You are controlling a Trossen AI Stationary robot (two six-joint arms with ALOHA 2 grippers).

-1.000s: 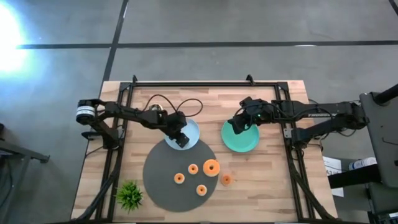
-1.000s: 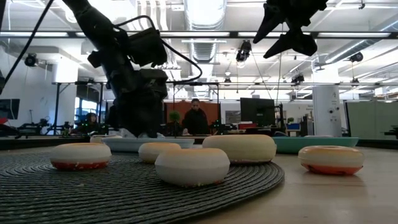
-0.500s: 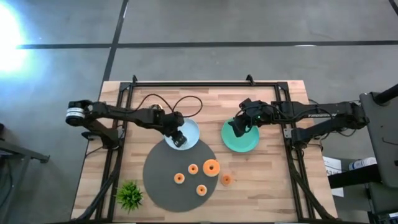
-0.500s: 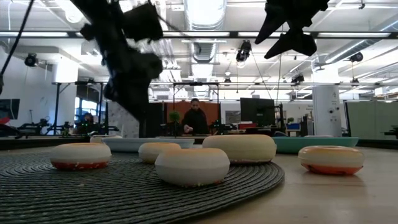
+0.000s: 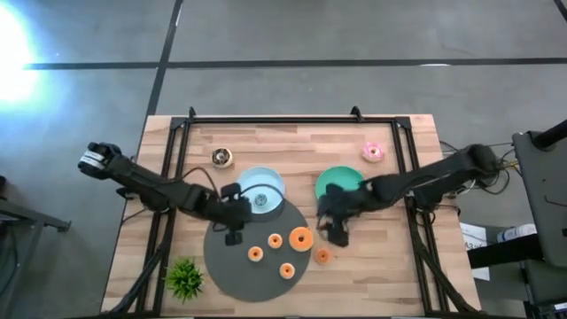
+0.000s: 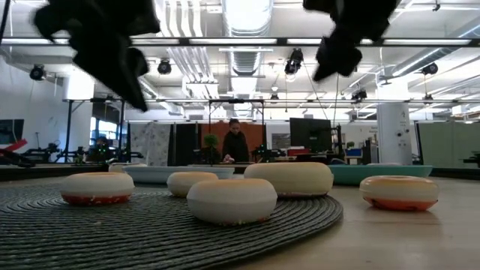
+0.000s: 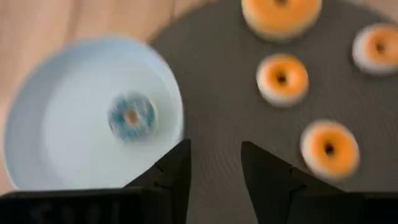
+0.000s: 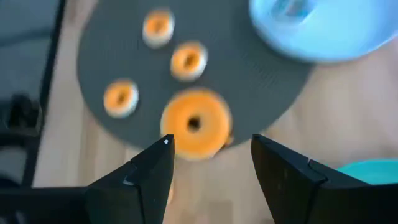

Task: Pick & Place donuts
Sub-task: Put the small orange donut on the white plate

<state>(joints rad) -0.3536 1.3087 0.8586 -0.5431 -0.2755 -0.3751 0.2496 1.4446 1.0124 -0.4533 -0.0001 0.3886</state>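
On the round grey woven mat (image 5: 232,261) lie four orange ring donuts (image 5: 300,237); a fifth sits just off it on the wood. Above, the left gripper (image 5: 232,229) and right gripper (image 5: 335,229) hang open, empty. Farther back, the light blue plate (image 5: 245,182) holds one small donut (image 5: 260,202).

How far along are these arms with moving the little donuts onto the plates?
Barely started. One blue-iced donut lies on the light blue plate; the green plate shows none. Neither arm carries anything: the left tool hangs open over the dark mat, and the right tool open near the large orange donut. Left: that one, three minis on the mat, one mini on the wood, plus two donuts at the table's far side.
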